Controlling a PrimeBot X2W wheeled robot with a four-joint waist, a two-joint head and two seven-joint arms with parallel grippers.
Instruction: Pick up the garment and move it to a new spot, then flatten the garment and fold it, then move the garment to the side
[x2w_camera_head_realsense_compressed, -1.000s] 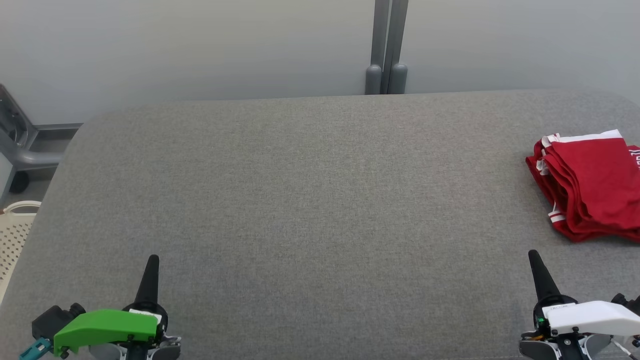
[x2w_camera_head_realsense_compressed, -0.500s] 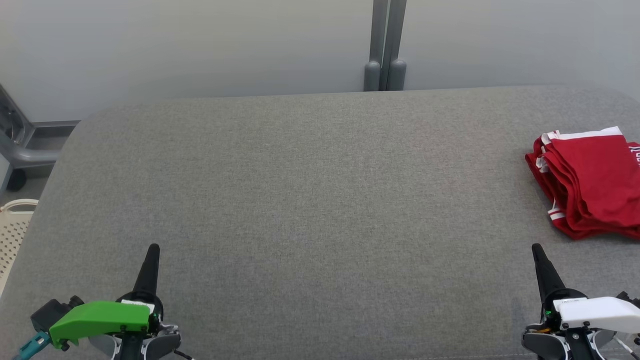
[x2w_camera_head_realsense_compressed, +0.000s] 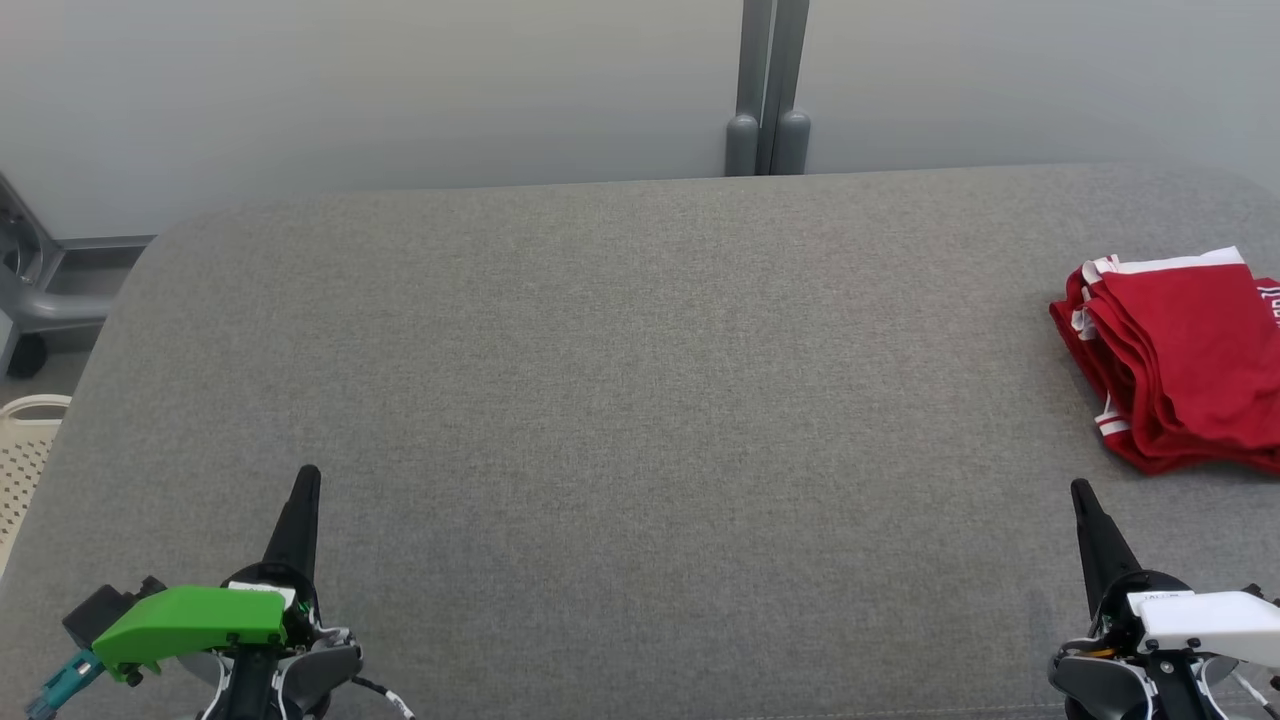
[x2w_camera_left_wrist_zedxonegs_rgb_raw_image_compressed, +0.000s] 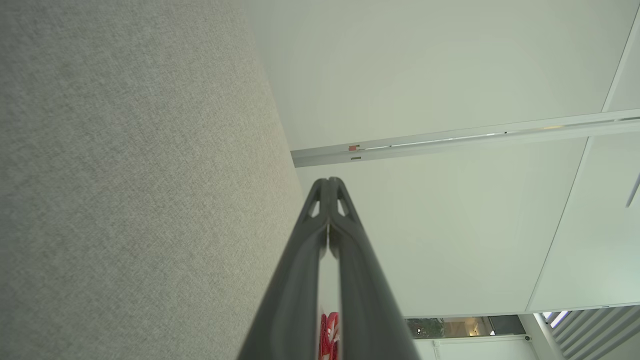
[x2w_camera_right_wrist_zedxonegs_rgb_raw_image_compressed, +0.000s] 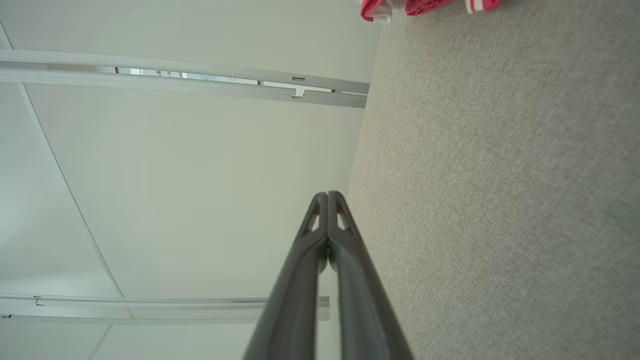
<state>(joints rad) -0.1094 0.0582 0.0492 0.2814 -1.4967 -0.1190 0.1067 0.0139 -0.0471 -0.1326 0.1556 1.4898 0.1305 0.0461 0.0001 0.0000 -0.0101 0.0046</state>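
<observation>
The garment (x2w_camera_head_realsense_compressed: 1190, 365) is red with white trim and lies folded in a stack at the right edge of the grey padded table (x2w_camera_head_realsense_compressed: 640, 380); part runs out of the head view. A strip of the garment (x2w_camera_right_wrist_zedxonegs_rgb_raw_image_compressed: 425, 6) peeks in at the top of the right wrist view, and a sliver of red garment (x2w_camera_left_wrist_zedxonegs_rgb_raw_image_compressed: 330, 335) shows between the left fingers. My left gripper (x2w_camera_head_realsense_compressed: 305, 480) hovers at the near left, shut and empty. My right gripper (x2w_camera_head_realsense_compressed: 1082, 495) hovers at the near right, shut and empty, a short way in front of the garment.
A pale wall with a grey upright post (x2w_camera_head_realsense_compressed: 768, 90) stands behind the table. A cream perforated basket (x2w_camera_head_realsense_compressed: 25, 460) sits off the table's left edge, with a grey frame on a wheel (x2w_camera_head_realsense_compressed: 40, 310) beyond it.
The whole head view has shifted a little, so the camera moved. Both grippers stay shut and show slightly higher in the picture. The garment has not moved on the table.
</observation>
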